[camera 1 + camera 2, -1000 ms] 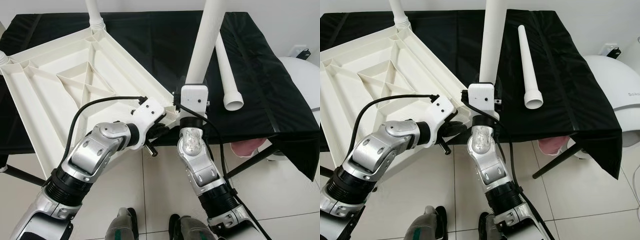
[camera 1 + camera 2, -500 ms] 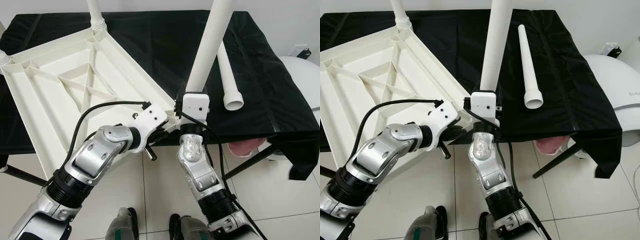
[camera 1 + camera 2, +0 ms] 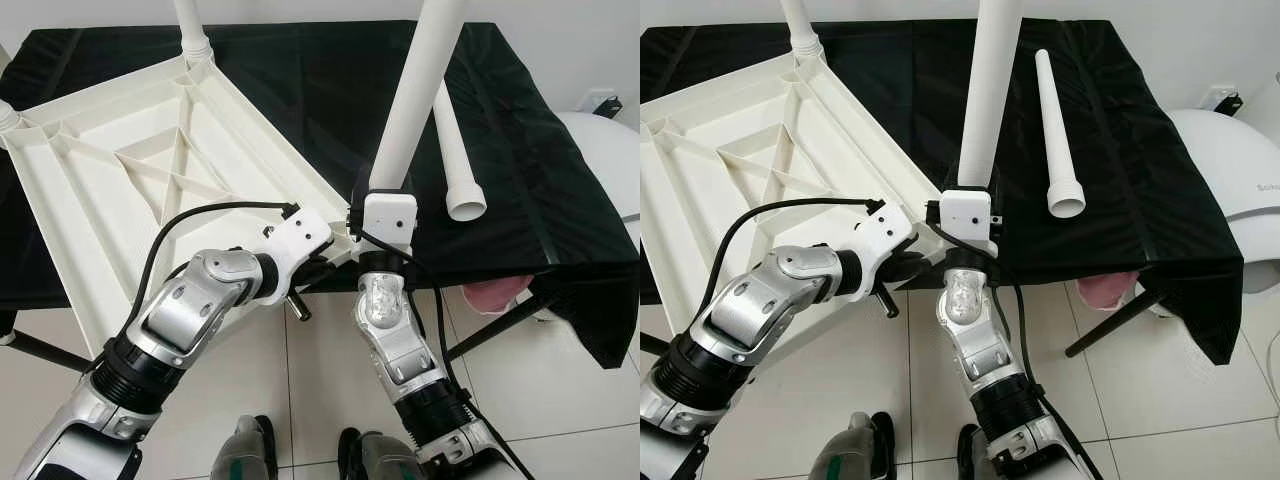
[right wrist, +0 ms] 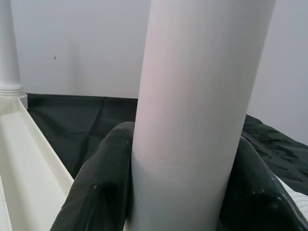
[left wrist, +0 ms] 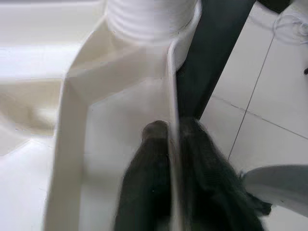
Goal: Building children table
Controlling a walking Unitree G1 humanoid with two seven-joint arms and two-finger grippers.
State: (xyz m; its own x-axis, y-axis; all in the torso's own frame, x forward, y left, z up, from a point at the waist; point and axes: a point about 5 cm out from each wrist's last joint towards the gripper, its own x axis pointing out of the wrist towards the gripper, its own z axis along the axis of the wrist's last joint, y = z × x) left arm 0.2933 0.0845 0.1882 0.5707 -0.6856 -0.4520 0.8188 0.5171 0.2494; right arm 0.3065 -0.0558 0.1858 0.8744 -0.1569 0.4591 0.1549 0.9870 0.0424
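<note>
You have the white tabletop (image 3: 150, 180) lying upside down on a black cloth (image 3: 520, 180), ribs facing up, its near corner overhanging the cloth's front edge toward the robot. Your left gripper (image 5: 168, 144) is clamped on the tabletop's rim at that corner: in the left wrist view one black finger (image 5: 144, 192) sits inside the rim wall and the other outside it, pinching the thin white wall, with the corner socket just ahead of the fingertips. Your right gripper (image 4: 185, 192) is closed around a white leg (image 3: 415, 90), its two black fingers pressed against either side of the tube. You are holding that leg nearly upright, leaning slightly away to the right, with its lower end down at the same near corner, just beside the left gripper. You cannot tell from these views whether the leg's end is seated in the socket. Another leg (image 3: 190, 25) already stands in the far corner. A spare leg (image 3: 1055, 130) lies loose on the cloth to the right, well apart from the tabletop.
</note>
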